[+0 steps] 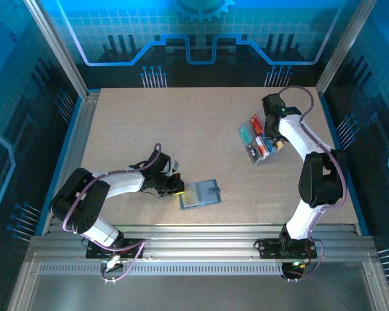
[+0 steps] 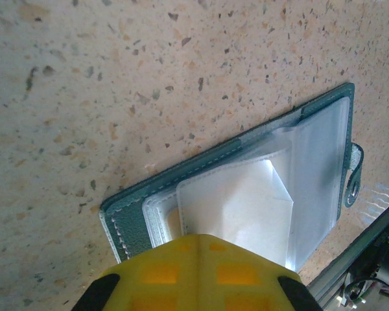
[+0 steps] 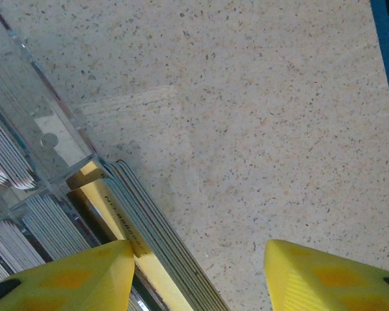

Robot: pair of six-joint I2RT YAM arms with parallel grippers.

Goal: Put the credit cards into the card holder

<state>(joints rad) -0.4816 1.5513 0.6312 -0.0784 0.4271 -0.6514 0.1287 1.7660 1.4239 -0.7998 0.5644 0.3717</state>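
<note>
- Yellow-fingered, gaping empty: poising right gripper [image 3: 198,259] over credit cards [image 3: 149,217] in tray [image 3: 45,116] by table's [image 1: 149,129] far right corner, aiming at one alone.
- Steadying card holder [image 1: 201,194] by near edge with left gripper [image 1: 177,184], nearly shut.

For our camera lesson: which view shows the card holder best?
Left wrist: the open card holder lies close, clear sleeves and snap tab plain. Top external shows it small beside the left gripper. Right wrist faces the clear tray.
</note>
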